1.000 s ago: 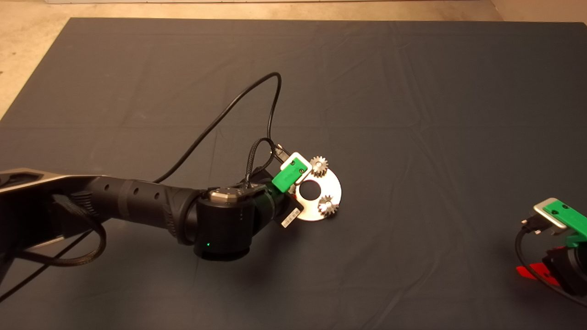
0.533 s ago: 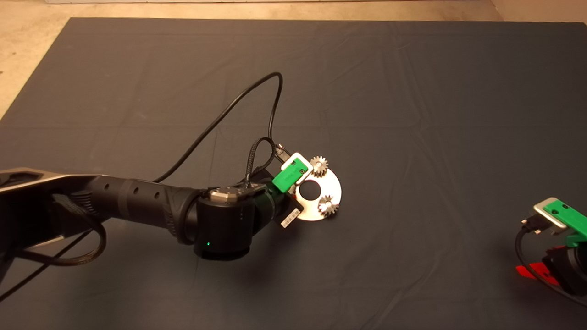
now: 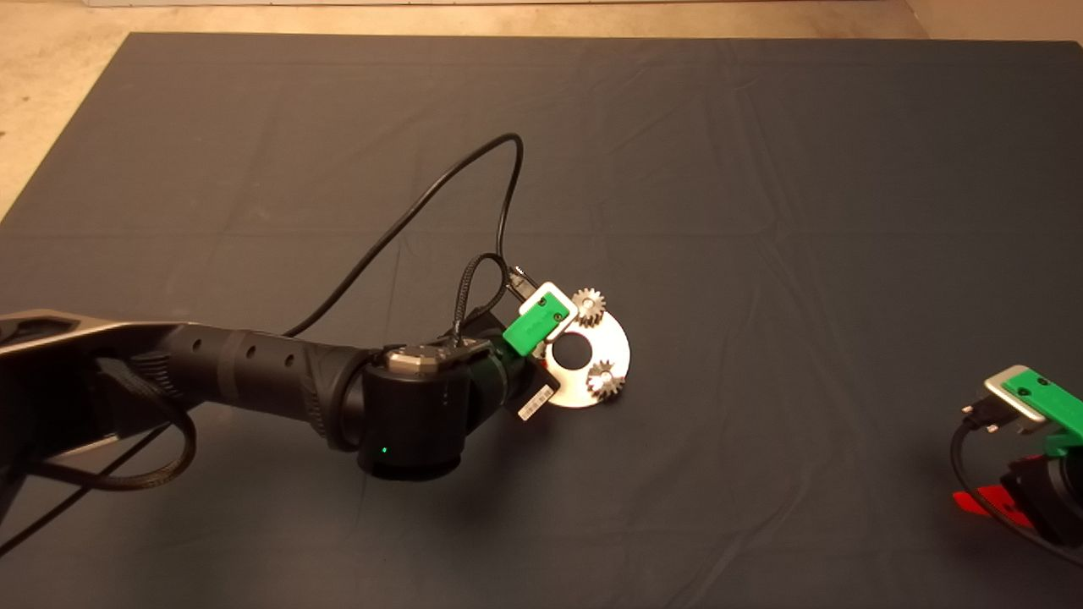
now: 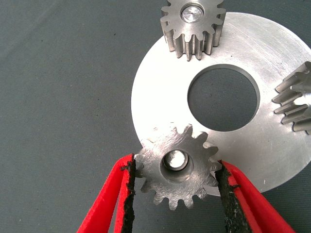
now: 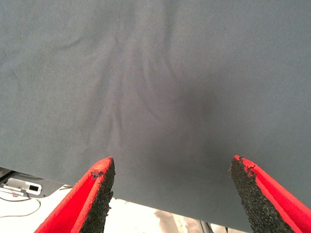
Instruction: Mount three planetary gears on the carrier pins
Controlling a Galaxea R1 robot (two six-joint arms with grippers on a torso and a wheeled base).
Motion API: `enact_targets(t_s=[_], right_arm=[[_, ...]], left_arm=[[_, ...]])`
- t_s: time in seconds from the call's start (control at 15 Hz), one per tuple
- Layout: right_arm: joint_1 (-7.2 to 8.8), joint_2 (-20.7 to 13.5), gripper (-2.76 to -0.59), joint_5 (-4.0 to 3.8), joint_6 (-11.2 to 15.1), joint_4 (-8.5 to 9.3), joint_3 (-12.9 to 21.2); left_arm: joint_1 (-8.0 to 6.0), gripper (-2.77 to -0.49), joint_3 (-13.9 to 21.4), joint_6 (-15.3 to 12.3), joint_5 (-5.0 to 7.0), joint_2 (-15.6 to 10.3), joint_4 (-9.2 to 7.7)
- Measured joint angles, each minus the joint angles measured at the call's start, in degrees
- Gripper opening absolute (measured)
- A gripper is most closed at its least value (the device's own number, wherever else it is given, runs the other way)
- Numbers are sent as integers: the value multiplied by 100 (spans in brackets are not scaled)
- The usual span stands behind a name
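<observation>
Left gripper [image 4: 176, 187] jaws clamped on third gear [image 4: 176, 165] — bore sits over the pin [image 4: 174, 160] at disc [image 4: 272, 145] rim; right gripper [image 5: 172, 194] wide, parked well off.

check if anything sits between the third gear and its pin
Nothing visible does. The gear, held in the left pincer, sits over the disc edge with the pin showing through its centre hole.

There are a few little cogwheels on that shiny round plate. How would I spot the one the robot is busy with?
Find the shiny carrier disc in the middle of the dark mat. Three planetary gears sit around its central hole; look for the third gear at the disc's edge nearest the black arm. Unlike the two free gears, it sits gripped between the left pincer's red fingers.
</observation>
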Motion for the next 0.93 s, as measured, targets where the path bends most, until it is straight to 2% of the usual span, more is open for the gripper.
enact_targets(t_s=[0.73, 0.8, 0.93], right_arm=[[0, 0, -160, 0, 0, 0, 0], [0, 0, -160, 0, 0, 0, 0], [-5, 0, -160, -1, 0, 0, 0]], left_arm=[[-2, -223, -39, 39, -17, 5, -5], [-5, -212, -60, 48, -17, 7, -6], [-80, -208, -122, 66, -30, 16, -88]])
